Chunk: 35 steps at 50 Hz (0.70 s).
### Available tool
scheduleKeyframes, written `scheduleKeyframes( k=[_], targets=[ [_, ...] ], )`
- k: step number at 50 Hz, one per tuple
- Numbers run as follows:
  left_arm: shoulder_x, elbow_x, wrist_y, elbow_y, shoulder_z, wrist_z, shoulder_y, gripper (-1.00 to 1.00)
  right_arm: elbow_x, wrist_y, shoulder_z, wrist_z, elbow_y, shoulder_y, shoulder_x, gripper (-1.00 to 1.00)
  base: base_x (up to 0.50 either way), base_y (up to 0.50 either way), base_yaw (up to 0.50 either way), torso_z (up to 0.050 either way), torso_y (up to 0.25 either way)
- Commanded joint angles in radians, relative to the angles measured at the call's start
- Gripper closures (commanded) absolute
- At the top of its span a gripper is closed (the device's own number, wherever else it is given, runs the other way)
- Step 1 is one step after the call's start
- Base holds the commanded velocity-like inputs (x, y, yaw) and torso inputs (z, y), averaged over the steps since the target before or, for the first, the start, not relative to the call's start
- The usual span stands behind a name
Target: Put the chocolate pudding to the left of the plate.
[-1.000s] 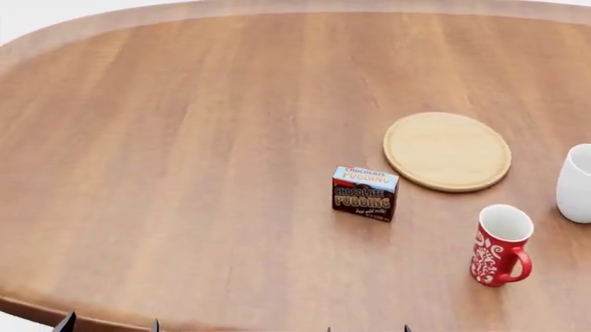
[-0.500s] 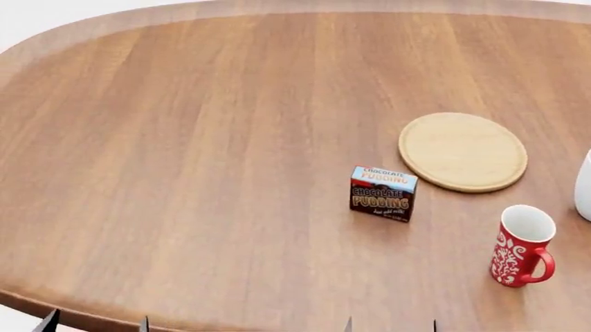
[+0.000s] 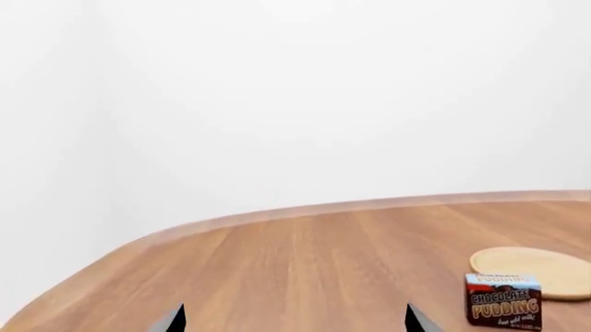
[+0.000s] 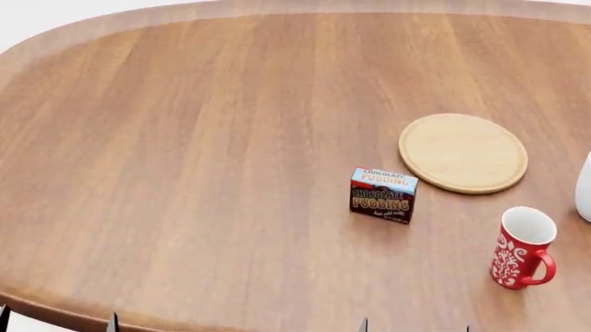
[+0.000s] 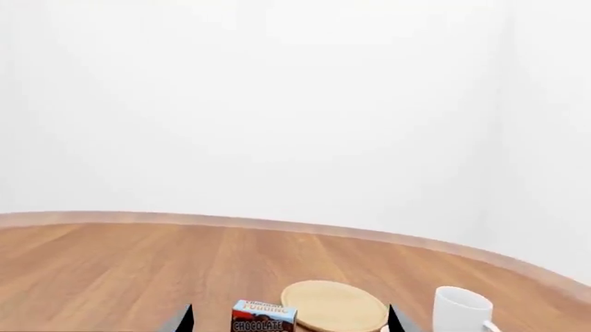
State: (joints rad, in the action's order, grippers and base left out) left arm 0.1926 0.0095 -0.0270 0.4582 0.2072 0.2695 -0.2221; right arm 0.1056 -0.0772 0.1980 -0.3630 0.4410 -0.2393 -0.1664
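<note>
Brown chocolate pudding (image 4: 383,194) beyond right pincer (image 4: 414,328)

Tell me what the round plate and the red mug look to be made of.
The plate looks like pale, matte wood: faint grain, low raised rim, lighter than the darker wooden table. The red mug looks like glazed ceramic, with a white inside and white pattern, though a render leaves that open.

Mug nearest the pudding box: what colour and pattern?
The mug is red with a white swirling floral pattern and a white inside, clearest in the head view.
</note>
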Motion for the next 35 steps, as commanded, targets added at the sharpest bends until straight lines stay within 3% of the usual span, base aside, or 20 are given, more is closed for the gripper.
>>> scheduleKeyframes(
  k=[1, 35],
  targets=[
    [0.01, 0.004, -0.002, 0.017, 0.012, 0.008, -0.008, -1.0, 0.002, 0.014, 0.01, -0.012, 0.007, 0.002, -0.008, -1.0, 0.02, 0.0, 0.0, 0.0, 0.0],
    [0.028, -0.026, 0.005, 0.019, 0.023, 0.024, -0.003, -1.0, 0.021, 0.009, 0.052, -0.038, -0.004, 0.003, -0.026, -1.0, 0.13, 0.0, 0.0, 0.0, 0.0]
  ],
)
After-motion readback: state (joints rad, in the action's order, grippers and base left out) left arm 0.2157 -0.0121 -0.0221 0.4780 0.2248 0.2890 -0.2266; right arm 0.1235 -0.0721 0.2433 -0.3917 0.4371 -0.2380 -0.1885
